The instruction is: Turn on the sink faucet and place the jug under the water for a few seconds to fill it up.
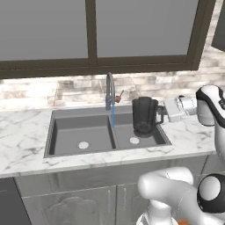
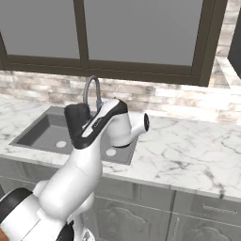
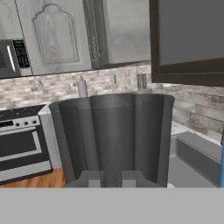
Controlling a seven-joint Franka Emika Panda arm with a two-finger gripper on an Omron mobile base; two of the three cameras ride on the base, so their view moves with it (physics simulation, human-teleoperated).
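The dark grey jug (image 1: 144, 115) hangs upright over the right bowl of the sink (image 1: 66, 132). My gripper (image 1: 159, 115) comes in from the right and is shut on its side handle. The slim grey faucet (image 1: 110, 90) stands behind the divider, its reddish lever (image 1: 118, 97) raised. A thin blue stream of water (image 1: 113, 116) falls just left of the jug, apart from it. In the hand view the jug (image 3: 113, 135) stands right before the fingertips (image 3: 94, 179), with the water (image 3: 222, 166) at the far right edge. My arm half hides the jug (image 2: 76, 120) in the right base view.
White marble counter (image 1: 22, 136) surrounds the sink, with a wide stretch (image 2: 188, 150) to its right. A dark-framed window (image 1: 92, 35) sits above the stone backsplash. A stove (image 3: 19, 140) and a microwave (image 3: 11, 57) appear beyond the jug in the hand view.
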